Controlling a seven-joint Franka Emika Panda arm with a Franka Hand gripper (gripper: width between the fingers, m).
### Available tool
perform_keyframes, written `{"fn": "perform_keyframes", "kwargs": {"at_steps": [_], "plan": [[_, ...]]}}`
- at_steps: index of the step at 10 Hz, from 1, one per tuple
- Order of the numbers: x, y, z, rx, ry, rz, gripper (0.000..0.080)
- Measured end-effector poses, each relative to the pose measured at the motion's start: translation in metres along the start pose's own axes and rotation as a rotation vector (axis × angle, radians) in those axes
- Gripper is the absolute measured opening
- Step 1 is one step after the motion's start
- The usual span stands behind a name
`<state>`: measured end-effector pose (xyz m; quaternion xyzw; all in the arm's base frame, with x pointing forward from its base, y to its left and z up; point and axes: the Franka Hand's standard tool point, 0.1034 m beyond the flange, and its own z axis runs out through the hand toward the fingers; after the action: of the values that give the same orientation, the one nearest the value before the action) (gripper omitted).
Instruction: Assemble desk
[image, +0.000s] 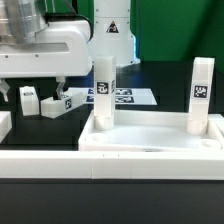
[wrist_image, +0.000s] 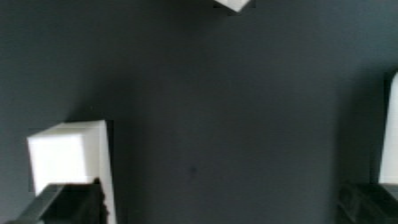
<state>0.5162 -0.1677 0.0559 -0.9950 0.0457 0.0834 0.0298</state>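
The white desk tabletop (image: 150, 135) lies upside down at the exterior view's right. Two square legs stand upright in its sockets, one (image: 103, 90) at its left corner and one (image: 200, 92) at its right corner. Two loose tagged legs lie on the dark table at the left, one (image: 28, 97) below my gripper and one (image: 55, 104) beside it. My gripper (image: 35, 90) hangs open over the first leg and holds nothing. In the wrist view the gripper (wrist_image: 217, 212) is wide open, and that leg (wrist_image: 68, 155) sits close to one finger (wrist_image: 63, 205).
The marker board (image: 122, 97) lies behind the tabletop. A long white rail (image: 110, 166) runs along the front. A white block (image: 4, 125) sits at the left edge. The wrist view shows a white corner (wrist_image: 228, 5) and a white edge (wrist_image: 391, 120).
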Motion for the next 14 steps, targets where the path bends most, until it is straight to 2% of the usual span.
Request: {"fn": "perform_keyframes", "kwargs": {"at_steps": [2, 3, 4, 5, 6, 9, 10, 11, 13, 14], "plan": [[0.000, 0.000, 0.001, 0.000, -0.002, 0.001, 0.0648], [-0.003, 0.002, 0.002, 0.014, -0.011, 0.018, 0.0648], [-0.015, 0.014, 0.006, 0.075, -0.057, 0.099, 0.0648], [-0.026, 0.028, 0.010, 0.108, -0.091, 0.159, 0.0648], [-0.037, 0.032, 0.014, 0.134, -0.127, 0.185, 0.0648], [-0.037, 0.031, 0.015, 0.136, -0.137, 0.180, 0.0648], [-0.039, 0.029, 0.014, 0.146, -0.162, 0.184, 0.0648], [-0.034, 0.023, 0.009, 0.183, -0.245, 0.184, 0.0648], [-0.028, 0.015, 0.008, 0.233, -0.391, 0.166, 0.0648], [-0.030, 0.016, 0.011, 0.242, -0.453, 0.156, 0.0648]]}}
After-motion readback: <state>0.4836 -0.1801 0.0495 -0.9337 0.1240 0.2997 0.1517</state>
